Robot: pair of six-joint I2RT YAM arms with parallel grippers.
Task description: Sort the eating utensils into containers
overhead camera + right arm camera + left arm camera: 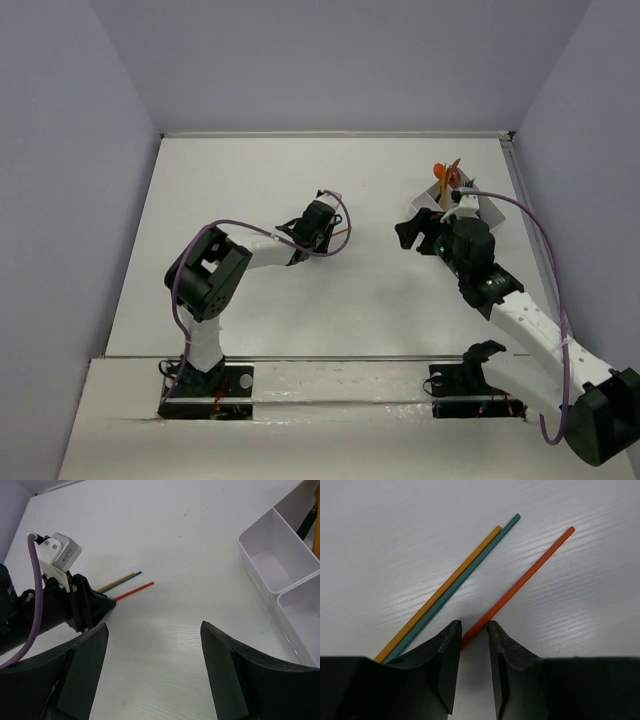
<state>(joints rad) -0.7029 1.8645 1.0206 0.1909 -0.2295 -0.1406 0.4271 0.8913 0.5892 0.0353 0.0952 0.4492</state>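
**Left Claw at the Orange Stick, Right Claw Wide Open**

In the left wrist view, the left gripper (474, 630) fills the bottom of the frame. Its two black fingers (447, 665) have only a small gap between them. The near end of the orange utensil (520, 584) lies in that gap, right at the tips. The gap looks wider than the thin handle, and I cannot tell if the fingers touch it. The handle runs up to the upper right of the frame.

Just to its left lie the yellow utensil (440, 591) and the teal utensil (470, 568), side by side and touching. Only straight handles show, so I cannot tell fork, knife or spoon. All three lie flat on the white table (395, 530).

In the right wrist view, the right gripper (154, 627) is spread wide at the bottom of the frame and holds nothing.

A white block (65, 552) at the left of the frame has a small label. The writing is too small to read. A purple cable (32, 595) hangs beside it.

The white container (270, 567) sits at the right edge of the frame. Its two nearest boxes are bare. In the top view, orange and yellow utensils (447, 172) stick up from its far end.
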